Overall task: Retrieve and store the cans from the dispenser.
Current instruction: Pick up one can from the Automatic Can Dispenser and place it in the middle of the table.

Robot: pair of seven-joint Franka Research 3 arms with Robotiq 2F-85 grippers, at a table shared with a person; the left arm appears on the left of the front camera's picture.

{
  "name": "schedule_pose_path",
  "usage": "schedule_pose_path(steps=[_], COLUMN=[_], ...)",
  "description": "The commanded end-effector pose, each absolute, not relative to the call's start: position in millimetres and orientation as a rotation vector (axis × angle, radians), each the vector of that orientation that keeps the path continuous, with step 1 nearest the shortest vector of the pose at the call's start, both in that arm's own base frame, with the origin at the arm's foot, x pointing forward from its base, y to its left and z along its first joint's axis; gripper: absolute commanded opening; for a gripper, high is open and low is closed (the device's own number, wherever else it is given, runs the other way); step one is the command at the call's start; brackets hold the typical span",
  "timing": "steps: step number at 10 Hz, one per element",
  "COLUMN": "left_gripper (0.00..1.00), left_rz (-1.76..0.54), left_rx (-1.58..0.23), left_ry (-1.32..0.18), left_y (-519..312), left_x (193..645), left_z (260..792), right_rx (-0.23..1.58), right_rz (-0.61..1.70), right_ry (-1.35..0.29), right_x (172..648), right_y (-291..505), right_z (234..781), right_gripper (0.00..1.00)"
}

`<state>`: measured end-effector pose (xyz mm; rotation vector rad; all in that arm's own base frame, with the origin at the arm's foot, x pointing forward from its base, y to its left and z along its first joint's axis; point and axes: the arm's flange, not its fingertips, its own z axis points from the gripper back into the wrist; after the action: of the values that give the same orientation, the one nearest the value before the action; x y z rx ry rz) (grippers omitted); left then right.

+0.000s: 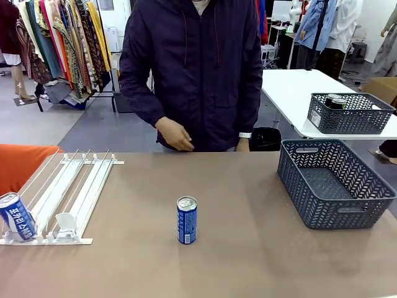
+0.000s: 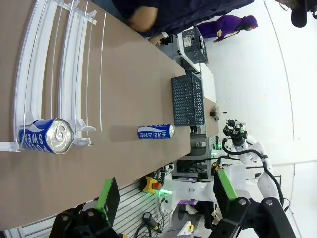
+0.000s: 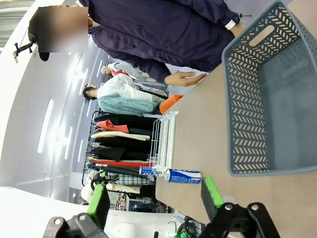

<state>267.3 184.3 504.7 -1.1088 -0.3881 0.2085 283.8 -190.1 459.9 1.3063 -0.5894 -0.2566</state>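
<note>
Fingers (image 2: pixel 107 194) of the left gripper (image 2: pixel 163 179) are spreading wide with nothing between them, hanging in the air and touching nothing. The right gripper (image 3: pixel 154 184) is doing the same, its green pads (image 3: pixel 212 191) far apart, near the grey basket (image 1: pixel 298 186). One blue can (image 1: pixel 187 220) is standing up straight in the middle of the smooth brown table (image 1: pixel 248 267), its shiny round top facing up. A second blue can (image 1: pixel 17 216) is leaning at the front end of the white plastic rack (image 1: pixel 74 192), which has long thin rails. The basket is showing little holes all over its walls. A person's hand (image 1: pixel 175 135) is hanging just past the far edge, fingers curling.
</note>
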Motion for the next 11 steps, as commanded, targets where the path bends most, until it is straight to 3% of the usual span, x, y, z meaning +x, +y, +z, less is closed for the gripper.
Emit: schedule_pose_path(steps=[1, 5, 6, 9, 10, 11], left_gripper=[1.00, 1.00, 1.00, 1.00, 1.00, 1.00], left_rz=[0.198, 0.210, 0.211, 0.194, 0.165, 0.166], left_rx=[-1.128, -1.111, -0.822, -0.215, -0.053, -0.029], left_ry=[-0.401, -0.387, -0.318, -0.103, -0.050, -0.092], left_y=[184.2, 184.6, 170.3, 120.2, 102.2, 85.7], left_x=[267.9, 267.1, 266.5, 280.7, 287.0, 297.1], left_z=[505.0, 504.4, 513.8, 512.8, 507.6, 505.5], right_rx=[1.319, 1.319, 1.319, 1.319, 1.319, 1.319], right_rz=[-0.257, -0.257, -0.257, -0.257, -0.257, -0.257], right_ry=[-0.601, -0.601, -0.601, -0.601, -0.601, -0.601], right_x=[284.5, 284.5, 284.5, 284.5, 284.5, 284.5], right_y=[-189.3, -189.3, -189.3, -189.3, -189.3, -189.3], right_z=[462.8, 462.8, 462.8, 462.8, 462.8, 462.8], right_gripper=[1.00, 1.00, 1.00, 1.00, 1.00, 1.00])
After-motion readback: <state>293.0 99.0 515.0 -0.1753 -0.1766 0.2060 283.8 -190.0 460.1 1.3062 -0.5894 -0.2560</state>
